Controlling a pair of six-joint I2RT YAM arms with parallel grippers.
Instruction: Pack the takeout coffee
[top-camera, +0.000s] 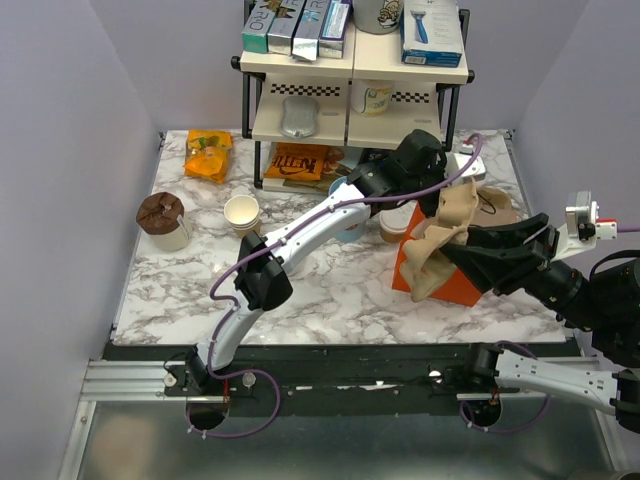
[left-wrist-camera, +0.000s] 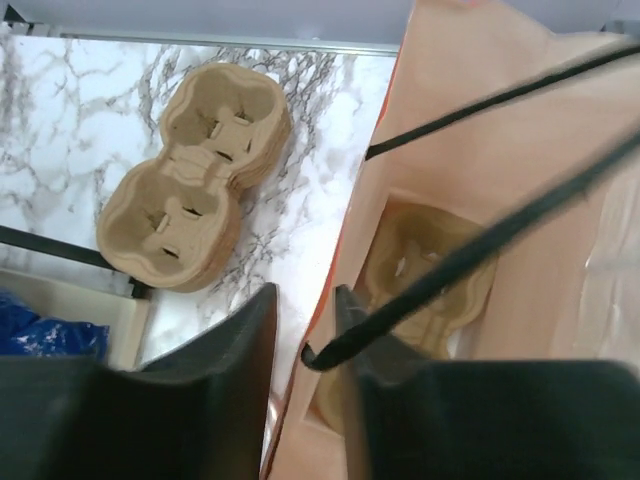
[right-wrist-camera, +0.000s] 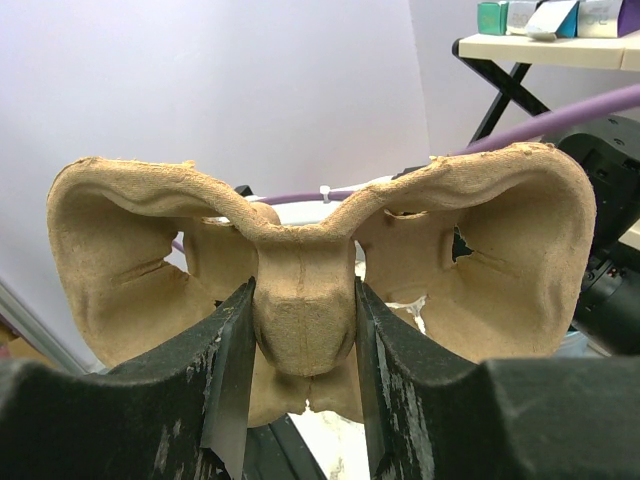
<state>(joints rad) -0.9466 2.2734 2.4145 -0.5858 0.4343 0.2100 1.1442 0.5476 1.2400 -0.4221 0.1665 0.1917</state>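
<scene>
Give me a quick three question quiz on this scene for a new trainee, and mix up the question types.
1. True or false: the right end effector is clamped on the middle of a pulp cup carrier.
2. What sits between the fingers of the left end effector? A) a coffee lid B) the rim of the orange paper bag C) a blue cup
3. Short answer: what already lies at the bottom of the bag?

Key: 1 true. 2 B. 3 a second carrier.

Marble table (top-camera: 330, 290): paper cup (top-camera: 241, 212), orange bag (top-camera: 455, 287)
</scene>
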